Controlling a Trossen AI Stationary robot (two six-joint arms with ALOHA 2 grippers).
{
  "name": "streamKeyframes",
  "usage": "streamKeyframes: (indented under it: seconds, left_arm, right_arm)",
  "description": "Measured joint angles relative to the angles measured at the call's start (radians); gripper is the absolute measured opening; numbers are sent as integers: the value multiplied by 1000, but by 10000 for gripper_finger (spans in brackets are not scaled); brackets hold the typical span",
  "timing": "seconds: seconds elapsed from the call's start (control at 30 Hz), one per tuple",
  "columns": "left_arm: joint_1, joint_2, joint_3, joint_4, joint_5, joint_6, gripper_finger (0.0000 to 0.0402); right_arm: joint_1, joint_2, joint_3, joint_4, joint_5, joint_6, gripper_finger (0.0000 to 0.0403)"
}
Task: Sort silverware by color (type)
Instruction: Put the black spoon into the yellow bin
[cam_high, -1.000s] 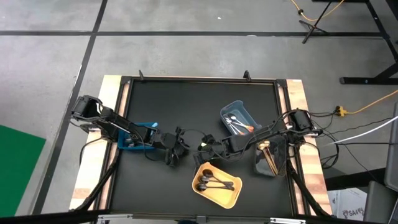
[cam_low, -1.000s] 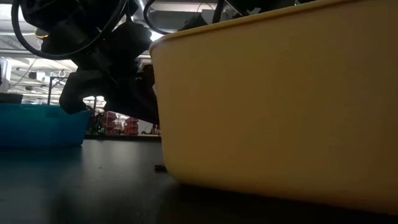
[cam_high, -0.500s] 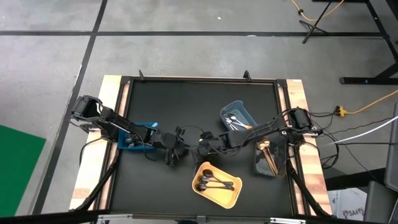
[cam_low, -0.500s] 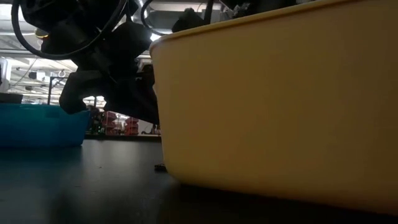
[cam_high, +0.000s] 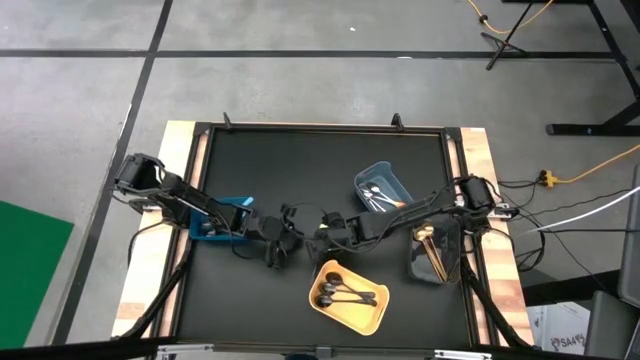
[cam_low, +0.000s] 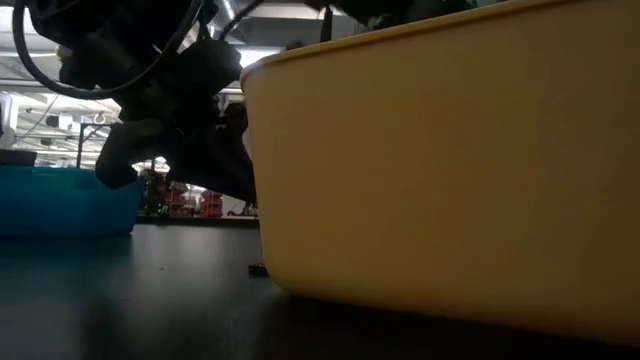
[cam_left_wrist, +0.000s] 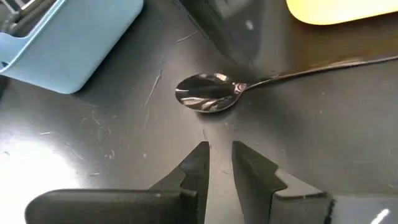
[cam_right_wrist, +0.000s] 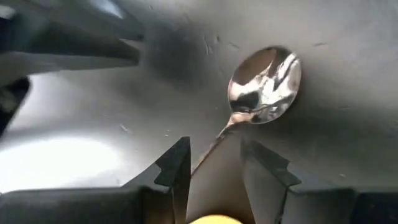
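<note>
Black spoon (cam_right_wrist: 264, 87) flat on mat, handle between parted right gripper (cam_right_wrist: 214, 165) fingers; left gripper (cam_left_wrist: 219, 163) just short, narrowly apart.

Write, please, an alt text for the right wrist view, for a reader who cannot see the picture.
A shiny dark spoon lies on the black table, its handle running back between the two dark fingers of the open right gripper. Nothing is gripped yet. Part of the other arm shows dark and close by, to the left of the spoon.
</note>
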Motion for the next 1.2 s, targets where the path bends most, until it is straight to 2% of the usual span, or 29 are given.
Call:
streamKeyframes:
  seconds: [0.57,1.2]
  left_arm:
    - [-89,-121,-1,-97,-17,-50,63]
    - [-88,-129,0,-103,-17,-49,63]
  right_arm:
    - [0,69,0,56,4,5,127]
    - [0,101,3,53,5,33,126]
